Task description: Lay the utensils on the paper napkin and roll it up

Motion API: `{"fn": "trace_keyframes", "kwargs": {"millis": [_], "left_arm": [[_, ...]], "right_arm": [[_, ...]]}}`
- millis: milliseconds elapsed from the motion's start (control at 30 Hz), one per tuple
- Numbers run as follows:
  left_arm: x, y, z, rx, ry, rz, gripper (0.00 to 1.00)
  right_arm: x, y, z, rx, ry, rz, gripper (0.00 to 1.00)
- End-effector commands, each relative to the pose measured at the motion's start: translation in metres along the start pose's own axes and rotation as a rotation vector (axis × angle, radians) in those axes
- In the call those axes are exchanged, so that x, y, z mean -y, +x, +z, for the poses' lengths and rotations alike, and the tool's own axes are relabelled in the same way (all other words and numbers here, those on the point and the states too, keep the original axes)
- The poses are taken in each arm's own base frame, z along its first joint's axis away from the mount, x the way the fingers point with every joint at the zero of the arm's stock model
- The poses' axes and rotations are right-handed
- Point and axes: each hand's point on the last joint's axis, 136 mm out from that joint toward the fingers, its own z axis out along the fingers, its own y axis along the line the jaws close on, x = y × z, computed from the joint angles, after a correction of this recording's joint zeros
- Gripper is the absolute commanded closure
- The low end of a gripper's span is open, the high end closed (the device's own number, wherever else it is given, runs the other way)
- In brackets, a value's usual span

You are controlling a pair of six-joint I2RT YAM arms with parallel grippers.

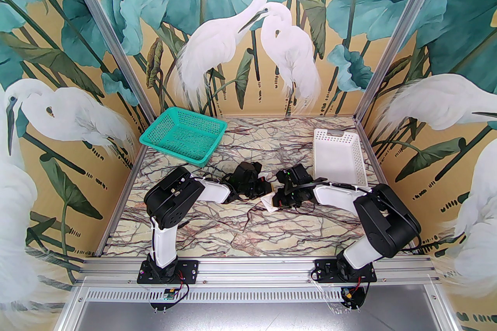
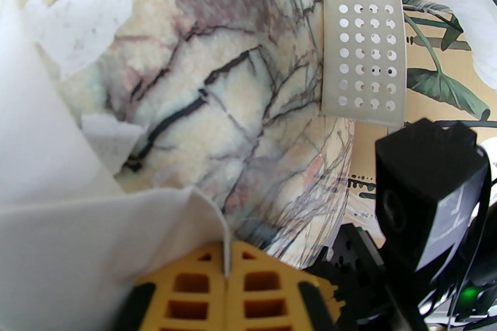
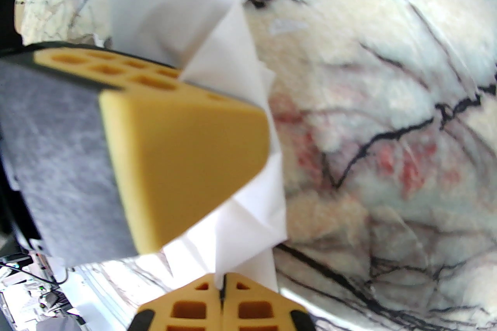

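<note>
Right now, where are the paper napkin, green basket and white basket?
paper napkin (image 1: 270,204), top external view, exposed white fold
green basket (image 1: 182,135), top external view, bare floor
white basket (image 1: 341,160), top external view, bare floor

Two robot arms, one white paper napkin, one green basket, one white basket

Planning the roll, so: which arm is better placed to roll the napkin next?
Probably right. The right claw is shut on the napkin's bunched folds, with bare table beside it. The left claw pinches just a thin edge, better for holding.
</note>
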Motion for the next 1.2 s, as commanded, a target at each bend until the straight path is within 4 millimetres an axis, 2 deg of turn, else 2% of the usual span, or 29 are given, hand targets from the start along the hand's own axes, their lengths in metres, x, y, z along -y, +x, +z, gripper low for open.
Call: {"fn": "trace_keyframes", "kwargs": {"millis": [0, 233, 333, 567, 667, 800, 1000, 1167], "left_arm": [[-0.016, 0.003, 0.007, -0.011, -0.062, -0.013, 1.00], [-0.018, 0.003, 0.009, -0.016, -0.078, -0.012, 1.00], [-0.019, 0.003, 0.009, -0.017, -0.080, -0.013, 1.00], [-0.018, 0.004, 0.009, -0.019, -0.076, -0.010, 1.00], [-0.017, 0.003, 0.008, -0.018, -0.073, -0.009, 1.00], [-0.016, 0.005, 0.008, -0.018, -0.072, -0.007, 1.00], [-0.014, 0.004, 0.007, -0.015, -0.066, -0.005, 1.00], [-0.013, 0.003, 0.007, -0.012, -0.060, -0.004, 1.00]], "right_arm": [[0.021, 0.009, 0.004, -0.041, 0.119, -0.006, 1.00], [0.038, 0.017, 0.006, -0.086, 0.265, -0.037, 1.00], [0.035, 0.017, 0.003, -0.084, 0.259, -0.047, 0.98], [0.006, -0.001, -0.021, 0.010, 0.169, -0.095, 0.71], [-0.002, -0.004, -0.020, 0.024, 0.107, -0.091, 0.59], [-0.011, -0.011, -0.015, 0.049, 0.015, -0.066, 0.51], [-0.002, -0.012, -0.003, 0.020, 0.046, -0.055, 0.50], [-0.005, -0.013, 0.004, 0.007, 0.016, -0.057, 0.56]]}}
